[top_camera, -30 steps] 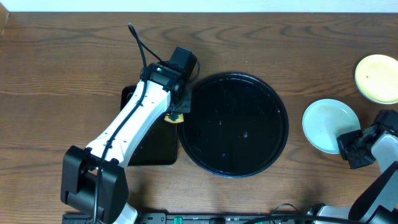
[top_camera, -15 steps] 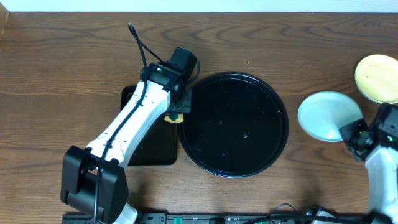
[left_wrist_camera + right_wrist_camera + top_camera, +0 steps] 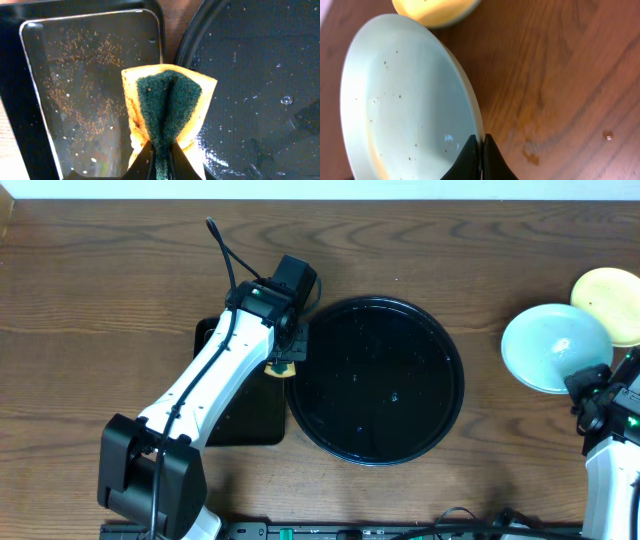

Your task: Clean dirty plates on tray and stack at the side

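Near left: small rectangular black tray (image 3: 75,75), brown specks and droplets on its floor, largely under the left arm (image 3: 215,385) in the overhead view.
Just right of it, rims close together: large round black tray (image 3: 378,380), glossy, wet, droplets scattered over its floor.
Left jaws clenched on 1 folded sponge (image 3: 167,112), yellow with a green scrub face. The sponge hangs over the spot where the 2 trays meet.
Near right: right jaws clenched on the near rim of 1 mint-green plate (image 3: 553,348). The plate is tilted, well right of the round tray, over the bare wood surface (image 3: 100,280). Fine dark specks on its inner face.
Far right: 1 yellow plate (image 3: 612,302) lying flat on the surface. The mint-green plate's far edge overlaps it in the overhead view; whether they touch, cannot tell.
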Motion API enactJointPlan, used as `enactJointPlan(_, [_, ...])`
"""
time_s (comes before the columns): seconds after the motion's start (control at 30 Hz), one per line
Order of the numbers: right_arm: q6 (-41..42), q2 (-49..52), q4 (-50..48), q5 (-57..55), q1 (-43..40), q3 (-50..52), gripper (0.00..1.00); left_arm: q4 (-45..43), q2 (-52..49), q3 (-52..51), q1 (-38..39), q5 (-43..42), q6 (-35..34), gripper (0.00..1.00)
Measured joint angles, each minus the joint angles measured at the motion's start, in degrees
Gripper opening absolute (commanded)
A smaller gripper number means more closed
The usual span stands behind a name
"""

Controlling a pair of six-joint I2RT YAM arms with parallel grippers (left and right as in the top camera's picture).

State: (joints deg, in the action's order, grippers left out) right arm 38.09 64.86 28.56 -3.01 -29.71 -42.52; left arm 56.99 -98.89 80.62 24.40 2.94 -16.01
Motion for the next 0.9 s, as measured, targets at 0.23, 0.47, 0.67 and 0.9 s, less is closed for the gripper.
enactJointPlan(0.23, [0.3,0.4,-4.5,-0.5,-3.9,-0.2,0.02,-0.3,0.0,0.0,0.0,0.0,0.0,0.08])
enactJointPlan(0.47, [0.2,7.1,-6.6,-0.4,-7.5,-4.4,0.01,-0.7,0.0,0.0,0.0,0.0,0.2,0.08])
enactJointPlan(0.67, [0.2,16.5,-6.5,1.2,-9.6,-14.3,0.01,-0.7,0.0,0.0,0.0,0.0,0.9,0.08])
enactJointPlan(0.9, [-0.4,24.7,-3.0,2.8,-11.1,-25.4,0.02,-1.0,0.0,0.0,0.0,0.0,1.1,0.08])
